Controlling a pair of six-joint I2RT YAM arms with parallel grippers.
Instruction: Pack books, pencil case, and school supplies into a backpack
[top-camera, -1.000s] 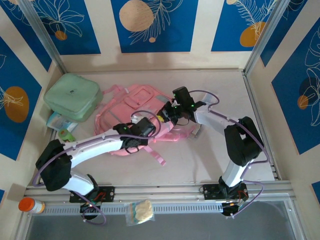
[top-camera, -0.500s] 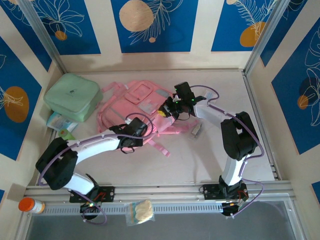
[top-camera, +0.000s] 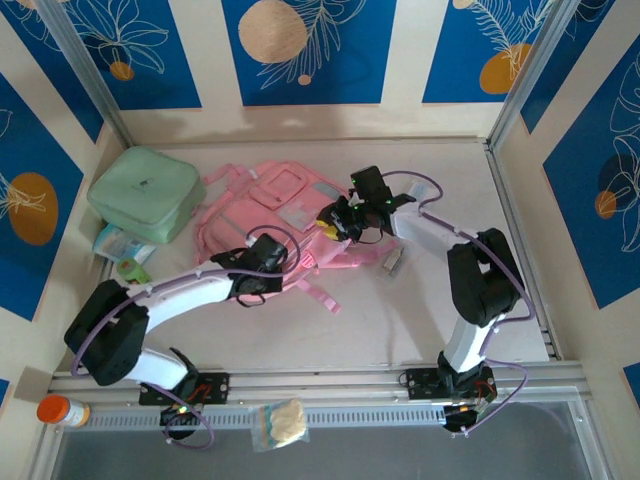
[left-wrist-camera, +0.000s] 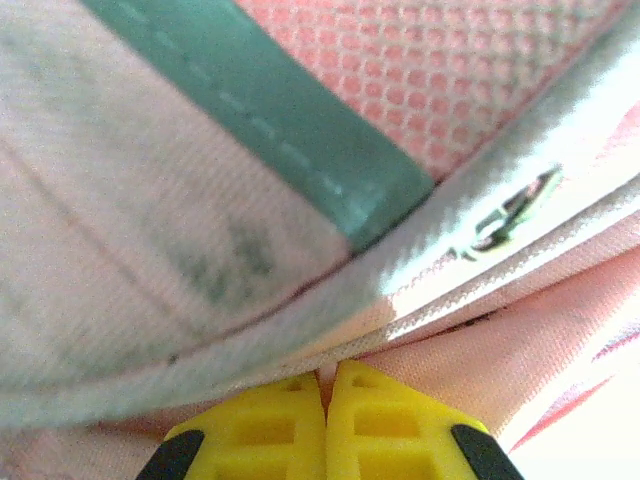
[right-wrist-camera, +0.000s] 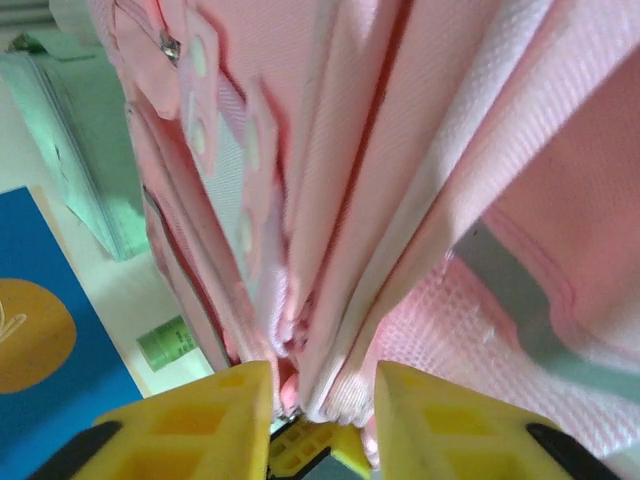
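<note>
Both hands are working at the pink backpack (top-camera: 265, 205).
It is lying mid-surface (top-camera: 420, 320). My left hand (left-wrist-camera: 325, 388) is pressing together at its seam, and my right hand (right-wrist-camera: 315, 385) is standing spread around a fabric fold. Books are possibly inside already; small supplies (top-camera: 122, 245) beside the mint case (top-camera: 145, 193) are waiting.

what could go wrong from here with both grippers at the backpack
1. The right gripper has its jaws apart around a fold of the backpack, so the fold may slip free.
2. The left gripper is shut against the fabric with little visibly caught, so a pull might lose it.
3. The loose strap could snag an arm.
</note>
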